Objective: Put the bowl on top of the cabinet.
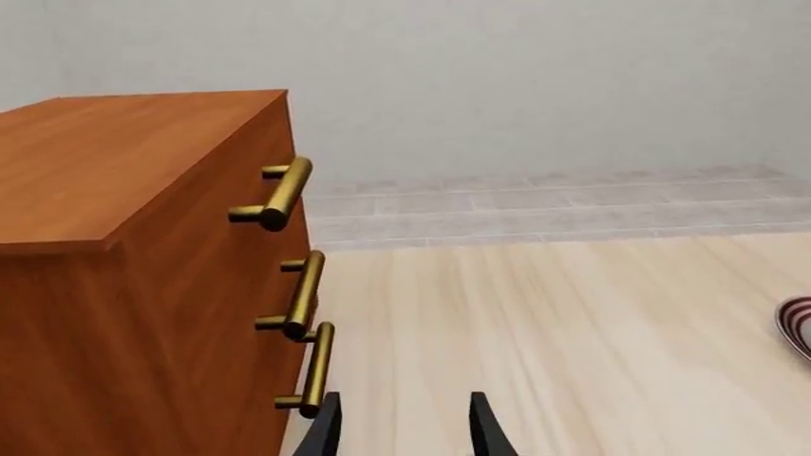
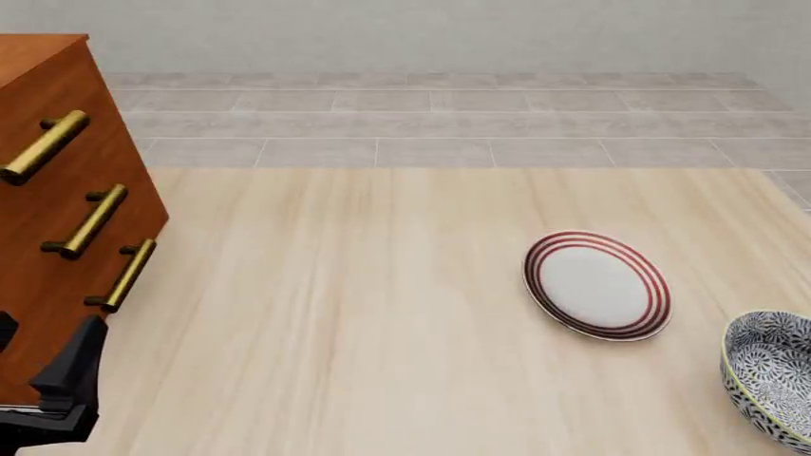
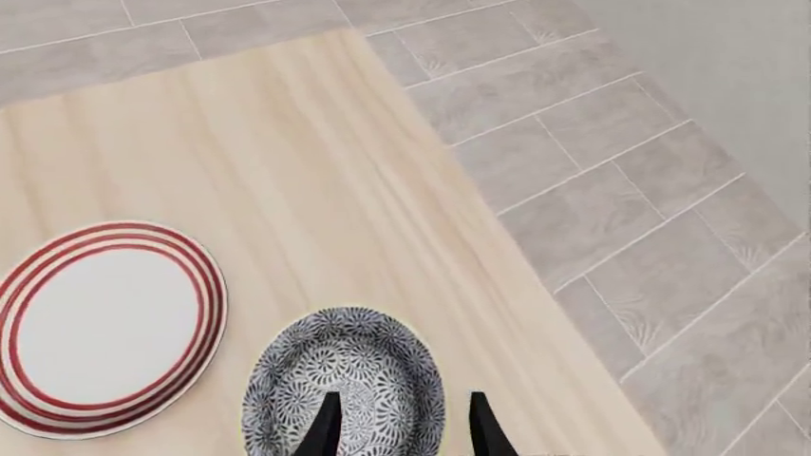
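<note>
Black-and-white floral patterning is covering the deep round bowl (image 2: pixel 769 387), which is sitting on the pale wood-grain table (image 2: pixel 380 313) at about four o'clock in the front view, cut by the frame's edge and just beside the plate (image 2: pixel 595 284). Nothing of the task is showing as done: the bowl is not yet lifted, and the smooth flat top of the cabinet (image 2: pixel 57 180) is lying bare where visible. The right gripper (image 3: pixel 401 426) is hovering above the bowl with its dark fingers apart, gripping nothing; whether the tips are touching the rim is hard to tell. The left gripper (image 1: pixel 403 426) is waiting near the cabinet at about eight o'clock, its fingers likewise spread and empty. The cabinet's reddish-brown veneer is carrying three brass bar handles (image 1: pixel 281 194). The plate is flat, glossy white, ringed in red. Grasping, carrying and placing are all remaining.
</note>
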Motion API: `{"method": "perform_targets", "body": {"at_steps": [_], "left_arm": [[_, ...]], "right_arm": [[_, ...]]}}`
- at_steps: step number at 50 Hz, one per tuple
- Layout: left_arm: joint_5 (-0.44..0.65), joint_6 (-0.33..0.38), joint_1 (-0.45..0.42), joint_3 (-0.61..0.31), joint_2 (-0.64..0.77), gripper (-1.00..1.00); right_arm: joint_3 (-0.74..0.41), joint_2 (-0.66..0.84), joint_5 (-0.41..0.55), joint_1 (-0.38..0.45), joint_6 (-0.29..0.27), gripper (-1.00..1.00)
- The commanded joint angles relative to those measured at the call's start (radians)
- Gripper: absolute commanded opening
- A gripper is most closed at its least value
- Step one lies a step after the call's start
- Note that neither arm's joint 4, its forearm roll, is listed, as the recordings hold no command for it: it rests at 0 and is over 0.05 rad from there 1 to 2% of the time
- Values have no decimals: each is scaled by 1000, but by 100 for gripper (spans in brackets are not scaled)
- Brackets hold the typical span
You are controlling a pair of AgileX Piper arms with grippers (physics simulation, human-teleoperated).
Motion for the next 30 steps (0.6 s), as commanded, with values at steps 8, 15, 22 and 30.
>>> {"method": "perform_targets", "body": {"at_steps": [8, 15, 22, 30], "left_arm": [[8, 3, 0, 0, -9, 100], [0, 5, -1, 0, 2, 100], [-5, 7, 0, 0, 11, 100], [-14, 8, -1, 0, 24, 100]], "right_arm": [[80, 78, -108, -45, -6, 100], [107, 113, -154, -63, -16, 100], [120, 136, -179, -73, -11, 100], [129, 168, -210, -98, -11, 100]]}}
